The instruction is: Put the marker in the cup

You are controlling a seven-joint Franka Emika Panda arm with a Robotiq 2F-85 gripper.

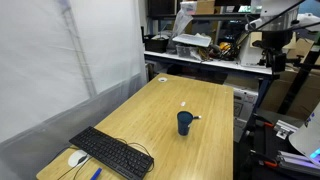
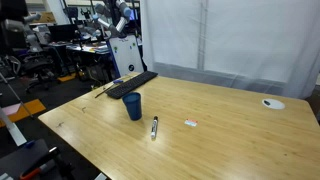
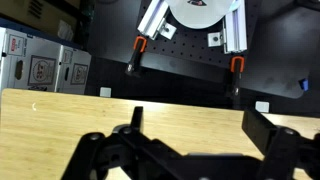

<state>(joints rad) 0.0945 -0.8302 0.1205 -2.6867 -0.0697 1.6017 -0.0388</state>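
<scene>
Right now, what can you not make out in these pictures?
- Marker: in an exterior view only a pale speck beside the cup, too small.
- Cup's inside: too small in both exterior views.
- White bit: too small to identify.
- Wrist view: cup and marker out of frame; fingers cut off by the bottom edge.

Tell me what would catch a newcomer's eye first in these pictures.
The big pale wooden table fills the scene, with a dark blue cup standing near its middle and the marker lying beside it, apart. A black keyboard sits at one end. In the wrist view the pincer gapes open, empty.
</scene>
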